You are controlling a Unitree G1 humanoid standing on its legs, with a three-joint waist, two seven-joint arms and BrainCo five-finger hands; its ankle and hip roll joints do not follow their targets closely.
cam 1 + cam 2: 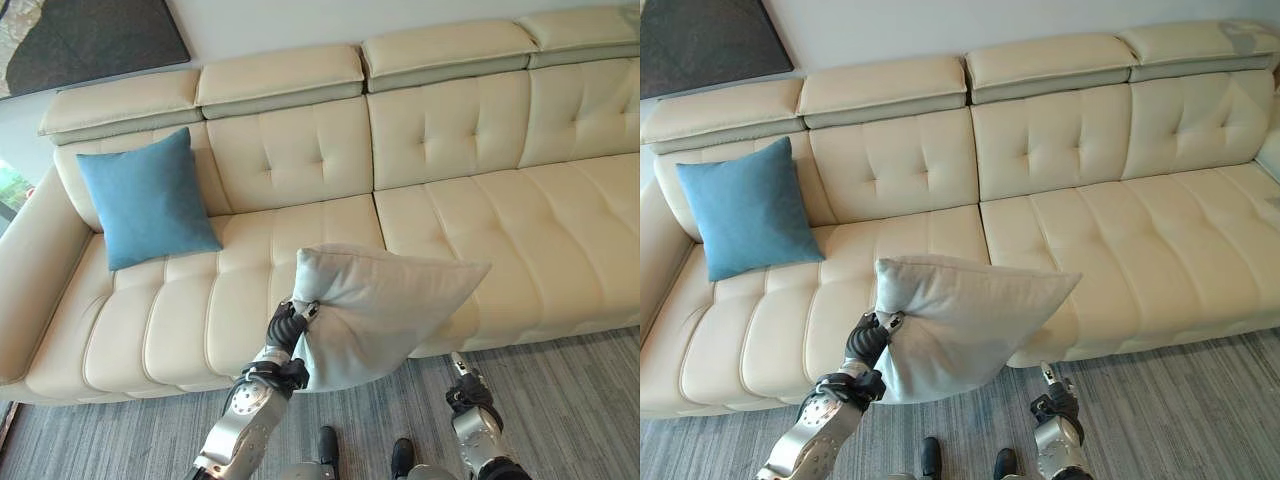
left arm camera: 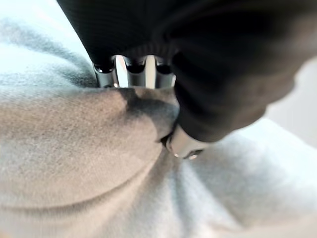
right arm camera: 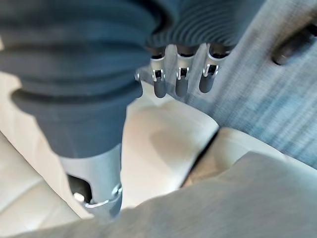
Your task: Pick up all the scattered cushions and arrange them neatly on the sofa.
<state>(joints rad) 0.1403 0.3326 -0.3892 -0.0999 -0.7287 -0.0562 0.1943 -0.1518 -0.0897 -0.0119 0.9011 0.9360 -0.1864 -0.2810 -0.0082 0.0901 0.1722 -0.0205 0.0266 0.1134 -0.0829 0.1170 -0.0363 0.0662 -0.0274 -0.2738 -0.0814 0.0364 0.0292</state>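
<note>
**Grey cushion held above sofa front, blue cushion placed**

Cream leather sofa (image 1: pixel 300 290): long, tufted back, padded headrests, standing on a grey striped carpet (image 1: pixel 560 400).

Blue cushion (image 1: pixel 147 198): upright in the sofa's left corner, leaning against the backrest beside the armrest, its lower edge on the seat.

Light grey cushion (image 1: pixel 375 310): held off the seat, in front of the sofa's front edge near the middle seam, tilted, one corner pointing right over the seat edge. Well apart from the blue cushion.

Left robot hand (image 1: pixel 285 325): fingers and thumb curled tight on the grey cushion's left edge, pinching a bunched fold of fabric; its own wrist view shows the fingers (image 2: pixel 131 72) sunk into the cloth and the thumb pressing from the other side.

Right robot hand (image 3: pixel 181 74): low beside the cushion's underside, over the carpet and sofa front edge, fingers straight and relaxed, holding nothing, apart from the fabric.

Dark framed picture (image 1: pixel 85 40): on the wall above the sofa's left end.
</note>
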